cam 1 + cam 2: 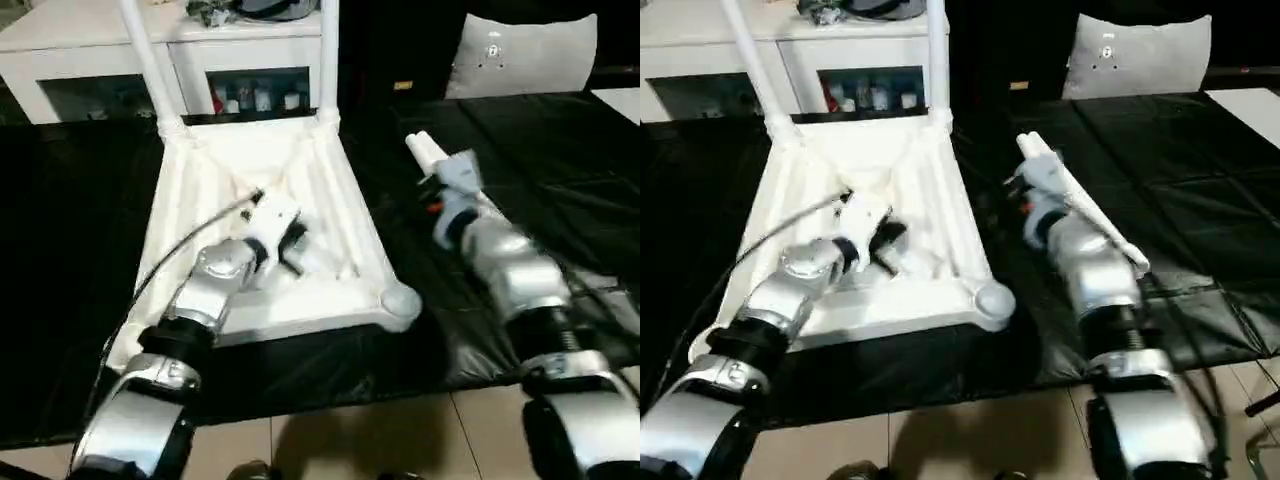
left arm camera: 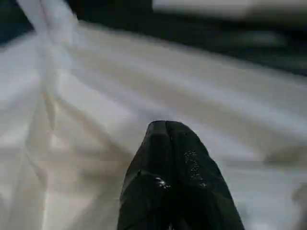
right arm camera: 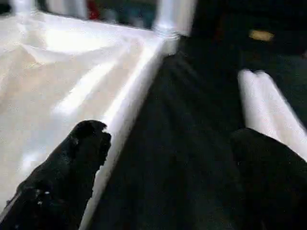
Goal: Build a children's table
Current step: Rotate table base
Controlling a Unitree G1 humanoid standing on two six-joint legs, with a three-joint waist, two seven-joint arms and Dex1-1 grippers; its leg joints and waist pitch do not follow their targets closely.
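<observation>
On the black-covered work table (image 1: 80, 260): children's table (image 1: 330, 215) lying upside down, ribbed underside up.
Two legs stand upright in the far corner sockets, one at left (image 1: 145, 60), one at right (image 1: 328, 55); the near right socket (image 1: 400, 300) is empty. Left gripper (image 2: 165, 127) rests over the ribbed underside, fingers pressed together, holding nothing. Right gripper (image 3: 168, 153) hovers beside the tabletop's right edge, fingers spread wide, nothing between them. Loose legs (image 1: 1080, 210) lie on the cloth by the right forearm.
</observation>
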